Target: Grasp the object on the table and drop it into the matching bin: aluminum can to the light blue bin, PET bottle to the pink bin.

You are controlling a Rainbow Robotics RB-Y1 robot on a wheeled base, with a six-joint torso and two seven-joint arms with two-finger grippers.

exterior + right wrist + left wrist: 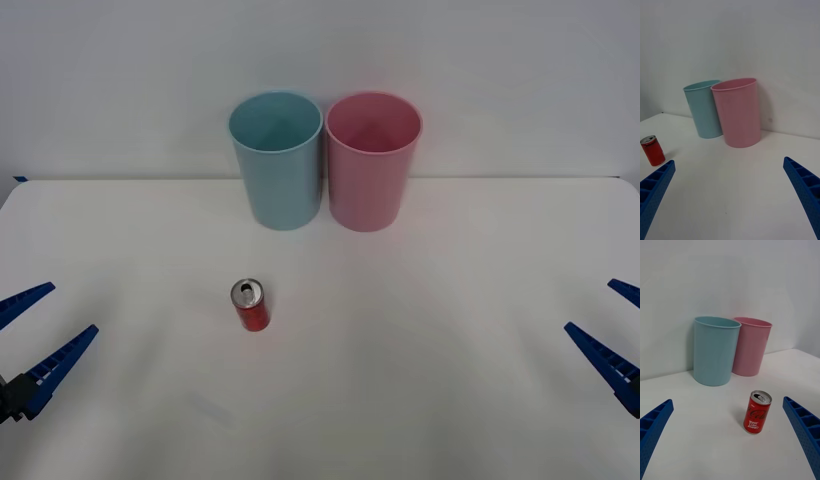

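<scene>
A small red aluminum can [251, 306] with a silver top stands upright on the white table [420, 330], left of centre and in front of the bins. The light blue bin [277, 160] and the pink bin [372, 162] stand side by side at the back, touching. My left gripper [32, 335] is open low at the left edge, well apart from the can. At the right edge my right gripper [615, 330] is open too. In the left wrist view the can [757, 417] stands between the blue fingers [803, 427], farther off. In the right wrist view the can [652, 150] is off to one side.
A plain white wall rises behind the bins. The table's back edge runs just behind them, with a dark corner mark [18, 178] at the far left. Bare white surface surrounds the can on all sides.
</scene>
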